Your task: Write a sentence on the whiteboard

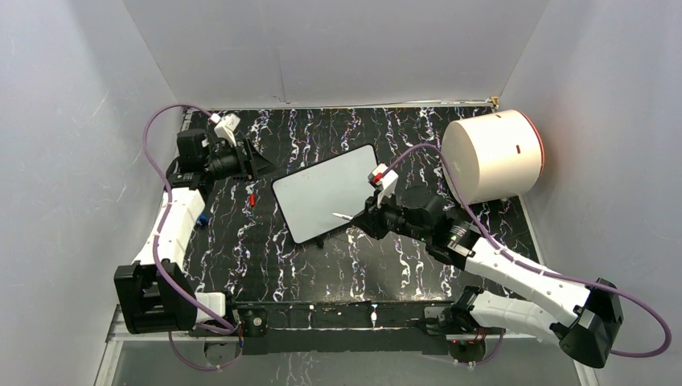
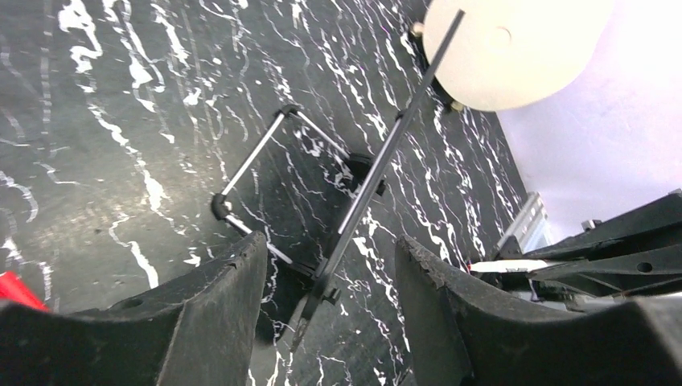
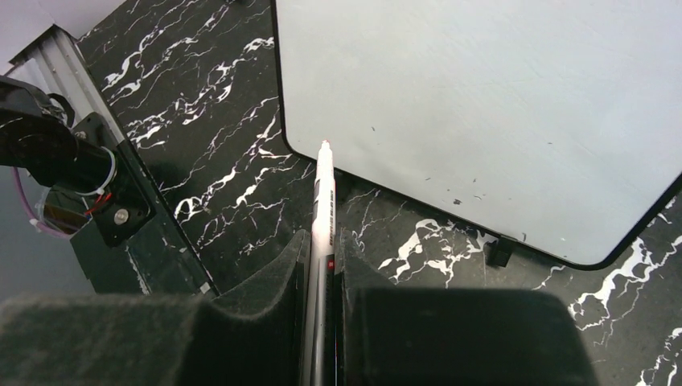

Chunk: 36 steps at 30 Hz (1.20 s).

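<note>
The blank whiteboard point(image 1: 326, 191) sits mid-frame in the top view, propped for writing. The right gripper point(image 3: 322, 257) is clamped on a marker point(image 3: 323, 201), tip aimed at the board's edge to begin; the left gripper point(image 2: 330, 245), upper left, gapes empty.

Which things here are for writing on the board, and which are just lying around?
For the job: whiteboard, marker, right gripper holding it.
Lying about: big white cylinder, small red piece.

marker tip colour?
Red tip on a white marker; it shows best in the right wrist view.
</note>
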Each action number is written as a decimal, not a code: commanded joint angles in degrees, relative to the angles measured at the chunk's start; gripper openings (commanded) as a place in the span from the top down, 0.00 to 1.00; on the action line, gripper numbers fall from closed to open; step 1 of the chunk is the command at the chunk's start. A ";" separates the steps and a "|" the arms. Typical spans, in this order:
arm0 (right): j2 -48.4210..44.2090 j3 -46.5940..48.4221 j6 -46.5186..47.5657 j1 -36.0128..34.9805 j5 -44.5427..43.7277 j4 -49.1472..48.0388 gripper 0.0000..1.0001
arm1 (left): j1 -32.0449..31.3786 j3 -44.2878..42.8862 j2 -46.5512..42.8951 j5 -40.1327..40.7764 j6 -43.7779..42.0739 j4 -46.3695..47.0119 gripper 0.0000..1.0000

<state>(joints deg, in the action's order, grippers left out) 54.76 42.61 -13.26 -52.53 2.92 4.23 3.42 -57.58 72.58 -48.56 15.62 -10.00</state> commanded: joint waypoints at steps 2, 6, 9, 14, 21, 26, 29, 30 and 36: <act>1.20 4.07 0.78 -2.44 -2.39 -1.60 1.00 | -2.36 0.24 1.88 -4.98 -1.36 1.06 0.45; 2.19 4.67 1.13 -3.87 -2.60 -1.68 1.00 | -2.63 -0.31 3.92 -6.56 -1.80 0.79 0.47; 2.81 4.32 1.21 -4.50 -2.57 -2.34 1.00 | -2.63 -0.97 5.99 -8.79 -2.03 0.70 0.51; 3.37 3.97 1.43 -5.33 -2.57 -3.07 1.00 | -4.88 -1.22 7.54 -10.88 -2.88 0.64 0.57; 4.53 4.78 2.07 -6.10 -2.62 -3.44 1.00 | -6.35 -1.18 8.28 -12.47 -4.13 0.08 0.68; 5.19 5.05 2.91 -6.46 -4.74 -3.31 1.00 | -7.64 -1.04 8.81 -14.51 -5.08 0.02 0.75; 5.59 5.19 3.44 -6.61 -4.86 -3.44 1.00 | -8.14 -0.91 9.38 -14.93 -5.25 0.07 0.79; 5.65 5.28 3.70 -6.67 -4.90 -3.44 1.00 | -8.23 -0.95 9.61 -15.18 -5.25 0.07 0.81; 5.43 4.97 4.31 -7.20 -6.46 -3.70 1.00 | -8.87 -0.73 9.69 -15.64 -5.31 0.01 0.91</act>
<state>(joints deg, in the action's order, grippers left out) 60.62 44.60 -10.17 -59.05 -1.48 4.14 -4.60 -57.58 82.87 -61.28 10.79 -9.30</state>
